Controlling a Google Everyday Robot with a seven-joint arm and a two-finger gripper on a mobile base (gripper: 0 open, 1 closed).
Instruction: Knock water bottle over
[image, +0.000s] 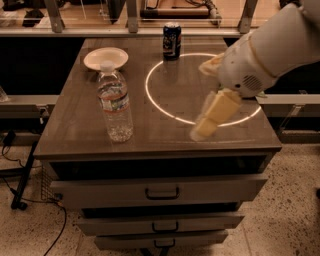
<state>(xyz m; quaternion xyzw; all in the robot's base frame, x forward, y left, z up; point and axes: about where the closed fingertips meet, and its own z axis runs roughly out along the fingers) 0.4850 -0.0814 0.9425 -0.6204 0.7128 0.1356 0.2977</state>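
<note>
The water bottle (115, 105), clear ribbed plastic with a white cap and a white-and-red label band, stands upright on the front left part of the wooden table top (75, 130). My gripper (205, 125), cream-coloured and blurred by motion, hangs low over the front right part of the table top on a white arm (270, 50). It is to the right of the bottle, well apart from it, and holds nothing that I can see.
A dark blue soda can (171, 41) stands at the back middle. A white paper bowl (105, 58) sits at the back left, just behind the bottle. A bright ring of light (150, 95) lies on the table top. Drawers (162, 192) are below the front edge.
</note>
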